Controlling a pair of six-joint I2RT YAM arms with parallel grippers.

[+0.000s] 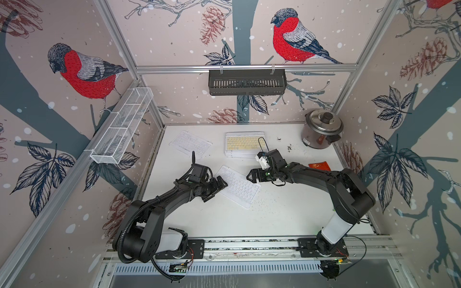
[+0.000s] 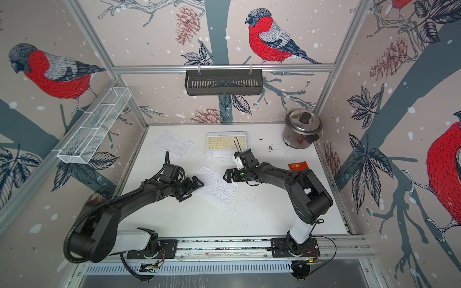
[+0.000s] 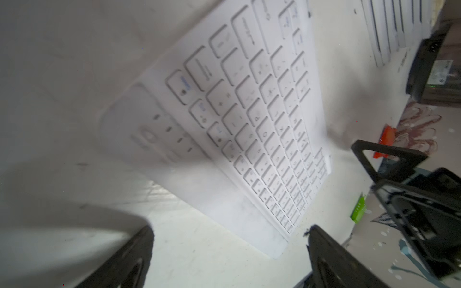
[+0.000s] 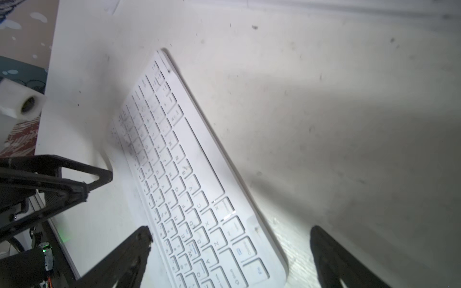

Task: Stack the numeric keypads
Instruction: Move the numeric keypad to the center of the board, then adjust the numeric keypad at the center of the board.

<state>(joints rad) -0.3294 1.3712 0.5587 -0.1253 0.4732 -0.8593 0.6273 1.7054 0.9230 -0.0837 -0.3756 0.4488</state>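
Left tool (image 1: 216, 190), right tool (image 1: 250, 175) wide, flanking white keypad (image 1: 239, 187); rice cooker (image 1: 321, 129) lidded, contents hidden.

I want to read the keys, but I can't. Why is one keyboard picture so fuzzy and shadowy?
Left wrist view: the keyboard is smeared by blur, letters unreadable, a grey shadow over one end. Right wrist view: sharper, letters such as W and S readable, broad shadows on the table. Both top views: crisp, evenly lit, keys too small to read.
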